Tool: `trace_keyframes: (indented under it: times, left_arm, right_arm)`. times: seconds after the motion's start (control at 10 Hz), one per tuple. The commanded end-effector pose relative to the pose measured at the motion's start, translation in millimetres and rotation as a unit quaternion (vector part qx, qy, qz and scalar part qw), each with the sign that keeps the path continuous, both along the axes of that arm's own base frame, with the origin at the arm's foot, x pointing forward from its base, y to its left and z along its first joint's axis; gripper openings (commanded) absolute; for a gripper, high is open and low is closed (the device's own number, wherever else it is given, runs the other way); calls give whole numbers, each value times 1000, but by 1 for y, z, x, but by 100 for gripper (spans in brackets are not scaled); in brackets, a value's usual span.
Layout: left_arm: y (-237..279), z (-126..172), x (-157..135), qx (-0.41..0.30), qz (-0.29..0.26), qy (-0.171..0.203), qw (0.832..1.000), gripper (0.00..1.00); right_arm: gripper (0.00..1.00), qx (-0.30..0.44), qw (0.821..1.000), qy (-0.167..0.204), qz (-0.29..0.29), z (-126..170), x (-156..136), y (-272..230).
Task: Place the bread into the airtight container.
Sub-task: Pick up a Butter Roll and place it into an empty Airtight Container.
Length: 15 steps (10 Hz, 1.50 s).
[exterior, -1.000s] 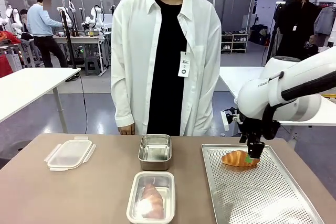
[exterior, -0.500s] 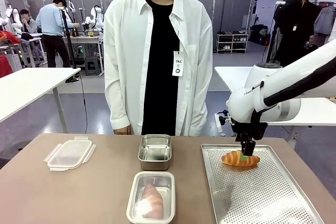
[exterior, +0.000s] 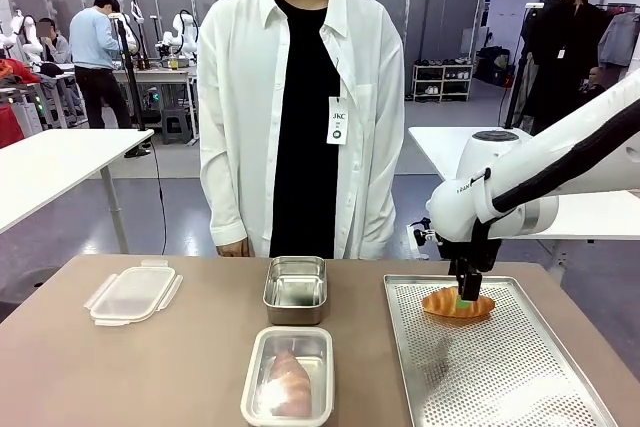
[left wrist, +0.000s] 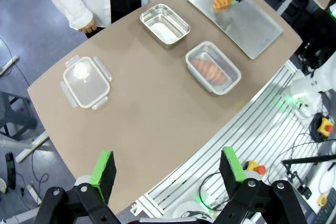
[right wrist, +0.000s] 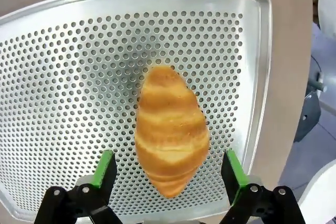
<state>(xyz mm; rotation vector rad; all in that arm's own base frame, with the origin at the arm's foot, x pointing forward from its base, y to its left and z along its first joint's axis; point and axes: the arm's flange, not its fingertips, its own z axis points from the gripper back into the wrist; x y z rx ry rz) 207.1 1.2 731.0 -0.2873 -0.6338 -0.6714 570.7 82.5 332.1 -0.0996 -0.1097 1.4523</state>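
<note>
The right gripper (exterior: 466, 294), jaws wide, straddles the croissant (right wrist: 170, 129) on the perforated tray (exterior: 520, 377) at frame right, positioned to close on it.

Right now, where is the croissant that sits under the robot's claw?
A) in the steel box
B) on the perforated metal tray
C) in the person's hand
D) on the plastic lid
B: the croissant lies flat on the perforated tray, with the right gripper open and one finger on either side of it.
</note>
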Motion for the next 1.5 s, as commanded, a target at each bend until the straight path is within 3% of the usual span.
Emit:
trace_keyframes:
  times: [0.0, 0.6, 0.7, 0.8, 0.9, 1.0, 1.1, 1.2, 1.3, 1.4]
  left_arm:
    - [0, 1, 0, -2, -11, -1, 1000, 100]
    - [0, 1, 0, -2, -11, -1, 1000, 100]
    - [0, 1, 0, -2, -11, -1, 1000, 100]
    - [0, 1, 0, -2, -11, -1, 1000, 100]
    - [0, 1, 0, -2, -11, -1, 1000, 100]
    - [0, 1, 0, -2, -11, -1, 1000, 100]
    - [0, 1, 0, -2, -11, -1, 1000, 100]
    - [0, 1, 0, -2, -11, -1, 1000, 100]
    - [0, 1, 0, -2, -11, -1, 1000, 100]
    - [0, 1, 0, -2, -11, -1, 1000, 100]
  right_arm:
    - [100, -5, 1000, 22, -19, -8, 14, 0]
    - [100, -25, 998, 51, -20, -33, 35, -7]
    - [89, -27, 998, 52, -23, -36, 39, -8]
    - [84, -27, 998, 56, -26, -38, 40, -9]
    - [69, -26, 998, 56, -26, -38, 41, -9]
    - [64, -21, 998, 58, -27, -36, 41, -8]
    - [49, -21, 998, 59, -27, -34, 41, -7]
    - [44, -12, 998, 58, -28, -27, 39, -5]
    - [29, -6, 997, 61, -37, -16, 37, -4]
    - [29, -4, 997, 65, -45, 1, 33, -1]
